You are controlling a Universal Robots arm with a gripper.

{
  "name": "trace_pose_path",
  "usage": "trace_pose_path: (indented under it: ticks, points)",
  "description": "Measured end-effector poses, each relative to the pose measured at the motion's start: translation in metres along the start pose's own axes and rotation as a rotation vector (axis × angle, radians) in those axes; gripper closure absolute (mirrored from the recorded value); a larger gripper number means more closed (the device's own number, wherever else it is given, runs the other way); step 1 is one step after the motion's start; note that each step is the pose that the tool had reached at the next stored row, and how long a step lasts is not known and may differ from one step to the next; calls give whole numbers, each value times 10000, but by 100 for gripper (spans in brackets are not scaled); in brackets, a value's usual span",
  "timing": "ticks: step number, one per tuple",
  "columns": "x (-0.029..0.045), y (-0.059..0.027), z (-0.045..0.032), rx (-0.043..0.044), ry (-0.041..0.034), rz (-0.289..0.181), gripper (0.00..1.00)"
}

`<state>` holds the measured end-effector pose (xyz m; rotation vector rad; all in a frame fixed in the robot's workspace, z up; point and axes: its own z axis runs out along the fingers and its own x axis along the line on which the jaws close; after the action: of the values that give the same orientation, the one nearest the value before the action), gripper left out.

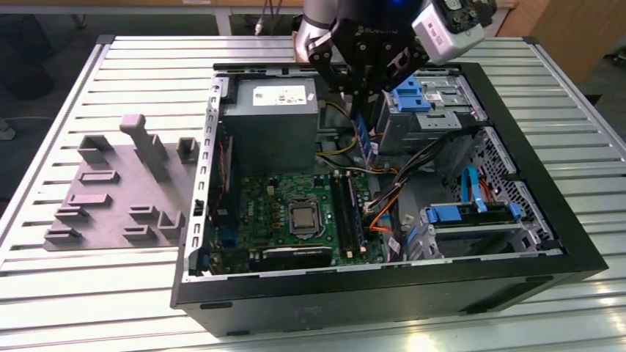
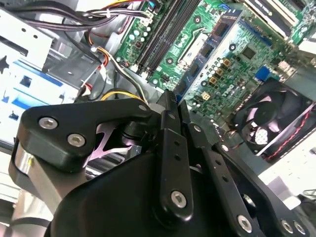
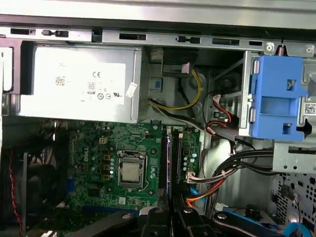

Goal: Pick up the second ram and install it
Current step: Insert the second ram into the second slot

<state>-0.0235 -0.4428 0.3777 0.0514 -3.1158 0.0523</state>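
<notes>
We see the gripper (image 1: 364,103) hanging over the open computer case (image 1: 547,242), just beside the grey power supply (image 1: 271,121) and above the far end of the motherboard (image 1: 284,213). Its fingers are drawn close together on the second ram (image 1: 364,139), which hangs upright between them as a thin blue-green strip. Much of the stick is covered by the black fingers, so we can make out only its lower part in the exterior view.

In the first wrist view the second ram (image 3: 168,148) appears edge-on as a narrow line over the black memory slots (image 3: 174,153); we cannot tell whether it touches a slot. The finger links (image 2: 173,163) block most of the second wrist view, but the stick itself is plain to see. The blue drive bracket (image 3: 274,96) is cut off at the frame edge.
</notes>
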Motion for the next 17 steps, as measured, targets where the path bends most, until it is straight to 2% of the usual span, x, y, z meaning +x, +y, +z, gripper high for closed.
trace_pose_path:
  ticks: [4, 17]
  points:
    - [-1, 4, 27, 6, -88, 252, 86]
    - [-4, 10, 187, 9, -92, 263, 86]
